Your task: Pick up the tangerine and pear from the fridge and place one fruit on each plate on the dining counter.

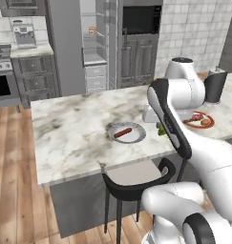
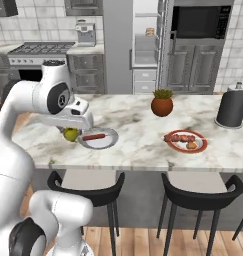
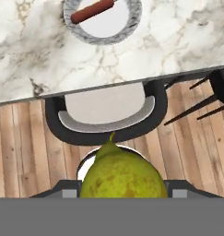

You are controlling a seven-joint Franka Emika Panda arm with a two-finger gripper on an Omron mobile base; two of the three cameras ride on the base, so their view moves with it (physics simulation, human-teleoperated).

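**Pear held above the dining counter's near edge**

Left base view: the dining counter (image 1: 74, 128) runs across the middle, its marble top bearing the pale grey plate (image 1: 127, 133) with a red sausage stick (image 1: 122, 132) lying on it. To the right of that plate, past the white arm, sits the red-rimmed plate (image 1: 199, 120) with small food pieces on it. A sliver of the pear (image 1: 162, 129) shows just right of the grey plate, mostly hidden by the arm. Beyond the counter the fridge (image 1: 84, 45) stands open, with a small tan item on an upper shelf. A black stool (image 1: 134, 183) is tucked under the counter's near edge.

Right base view: the gripper (image 2: 71, 131) hangs at the left of the grey plate (image 2: 98, 138), closed around the pear (image 2: 70, 134), which hangs well short of the plate, on the stool side. Farther right on the counter (image 2: 138, 145) are a potted plant (image 2: 162, 102), the red-rimmed plate (image 2: 186, 141) and a dark cylinder (image 2: 232, 107). The open fridge (image 2: 143, 45) is behind the counter.

Hand view: the pear (image 3: 120, 177) sits between the fingers, stem pointing up the frame. Beyond it are the stool seat (image 3: 104, 108) over wood flooring, then the counter edge (image 3: 35, 69), and the grey plate (image 3: 103, 20) with the sausage stick (image 3: 92, 11) at the top.
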